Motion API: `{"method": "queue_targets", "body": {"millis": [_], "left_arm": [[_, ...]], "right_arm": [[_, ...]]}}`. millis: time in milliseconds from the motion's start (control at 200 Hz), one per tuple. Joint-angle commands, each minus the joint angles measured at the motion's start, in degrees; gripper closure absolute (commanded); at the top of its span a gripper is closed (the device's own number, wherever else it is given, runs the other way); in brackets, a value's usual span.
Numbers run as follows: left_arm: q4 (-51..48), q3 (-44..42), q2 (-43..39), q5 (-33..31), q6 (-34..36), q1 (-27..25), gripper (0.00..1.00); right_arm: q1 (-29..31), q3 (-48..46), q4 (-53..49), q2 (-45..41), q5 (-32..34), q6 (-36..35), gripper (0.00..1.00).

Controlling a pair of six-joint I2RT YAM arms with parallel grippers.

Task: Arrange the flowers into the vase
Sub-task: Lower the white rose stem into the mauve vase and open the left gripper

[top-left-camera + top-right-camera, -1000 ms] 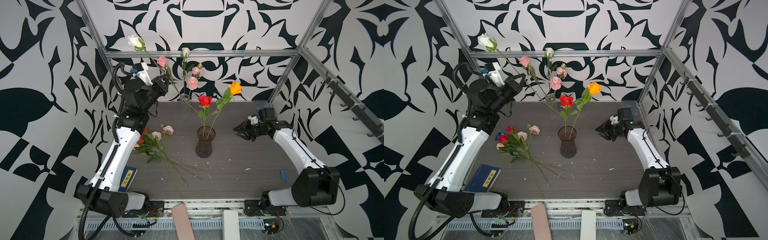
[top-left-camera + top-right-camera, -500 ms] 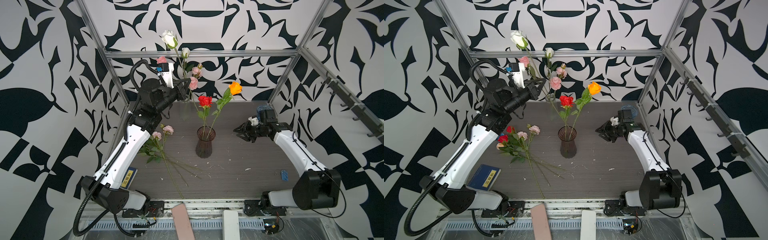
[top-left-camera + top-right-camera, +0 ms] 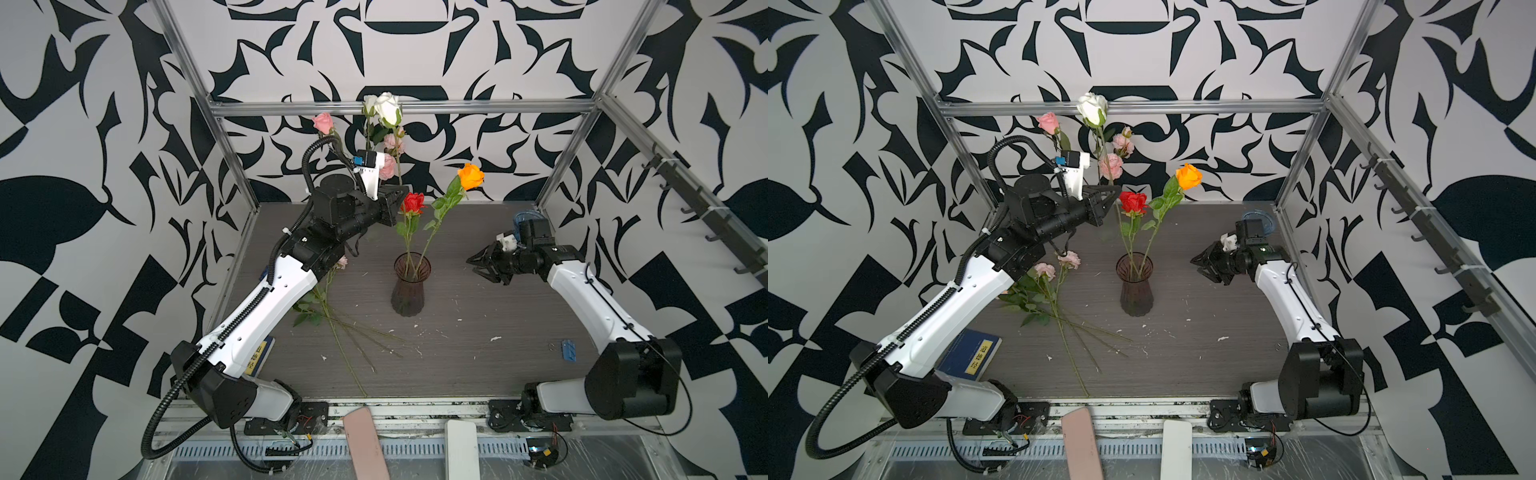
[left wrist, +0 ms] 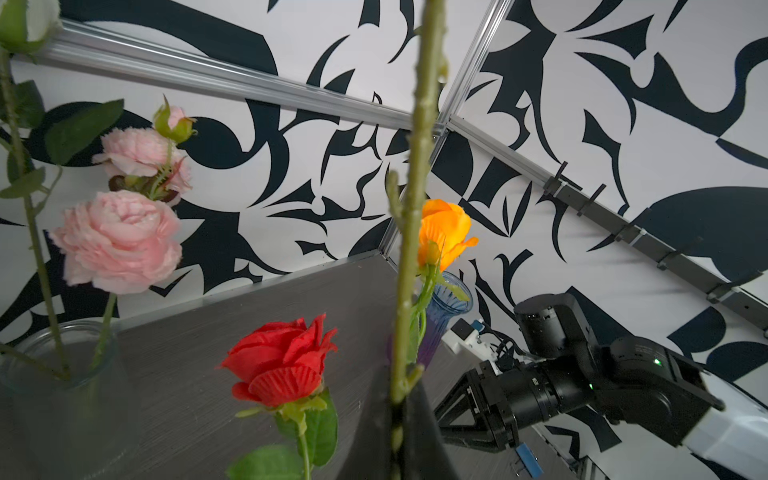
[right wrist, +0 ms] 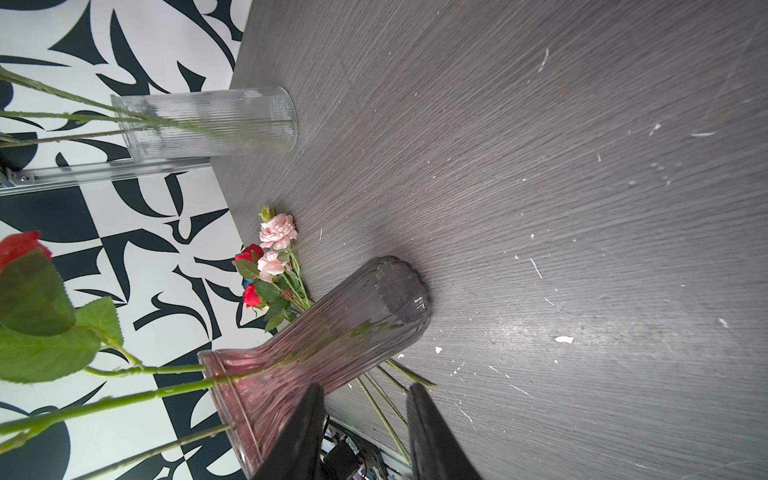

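- Flecks of white debris dot the dark grey wood-grain counter (image 3: 457, 365). A dark blue book with a yellow label (image 3: 971, 353) lies at its near left corner, partly under the left arm. A small blue plastic piece (image 3: 569, 350) lies near the right arm's base.
- Loose long-stemmed flowers (image 3: 1050, 291), pink and red with green leaves, lie fanned on the counter left of the vase.
- Mid-counter, a purple-tinted ribbed glass vase (image 3: 409, 291) stands upright, holding a red rose (image 3: 412, 203) and an orange rose (image 3: 471, 176).
- Right of that vase the right end effector (image 3: 476, 266) hovers low over the counter, jaws partly apart, holding nothing.
- Higher up, beside the red bloom, the left end effector (image 3: 1113, 193) is clamped tight on the green stem of a white rose (image 3: 1093, 108), whose head stands upright above it.
- Against the back wall a clear ribbed glass vase (image 5: 208, 124) holds pink ruffled blooms (image 3: 388, 166), and a blue glass vase (image 4: 451, 301) sits in the far right corner.
- Black-and-white patterned walls (image 3: 415, 41) enclose the cell behind an aluminium frame (image 3: 415, 107), and a rail of black hooks (image 3: 702, 208) runs along the right wall.
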Motion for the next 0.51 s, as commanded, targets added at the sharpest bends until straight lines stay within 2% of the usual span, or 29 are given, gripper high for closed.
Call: {"method": "queue_targets", "body": {"millis": [0,40,60,90,130,165,205,315,410,500], "left_arm": [[-1.0,-1.2,0.0,-1.8,2.1,-1.9,1.0],[-1.4,-1.6,-0.1,-1.9,2.0,-2.2,1.0],[-1.6,-1.7,-0.1,-1.8,1.8,-2.3,0.91],[-2.1,-1.9,-0.2,-1.7,1.5,-2.4,0.71],[-2.8,-2.3,-0.6,-1.7,1.3,-2.4,0.5],[-3.3,-2.9,-1.1,-2.0,1.2,-2.4,0.38],[-3.8,-3.8,-1.9,-2.7,1.0,-2.5,0.28],[-3.6,-8.2,-5.5,-5.1,1.5,-2.4,0.19],[-4.3,-13.6,-10.1,-8.6,1.6,-2.4,0.16],[-4.8,-20.2,-14.2,-12.7,-1.5,-2.3,0.16]], "right_arm": [[-0.1,0.3,1.2,-0.9,-1.0,0.1,0.63],[-0.1,0.3,1.2,-1.0,-1.2,0.0,0.63],[-0.1,0.4,1.1,-1.0,-1.3,-0.1,0.62],[-0.1,0.4,1.1,-0.9,-1.3,-0.2,0.62],[-0.1,0.3,1.0,-1.0,-1.4,-0.2,0.62],[-0.1,0.4,0.9,-1.0,-1.4,-0.2,0.62],[-0.1,0.4,0.7,-0.9,-1.2,-0.2,0.62],[0.0,1.0,0.6,-1.2,-0.9,-0.2,0.63],[0.8,2.0,0.0,-1.3,-0.6,-1.0,0.63],[2.4,1.9,1.6,-1.8,-0.9,-0.5,0.62]]}}
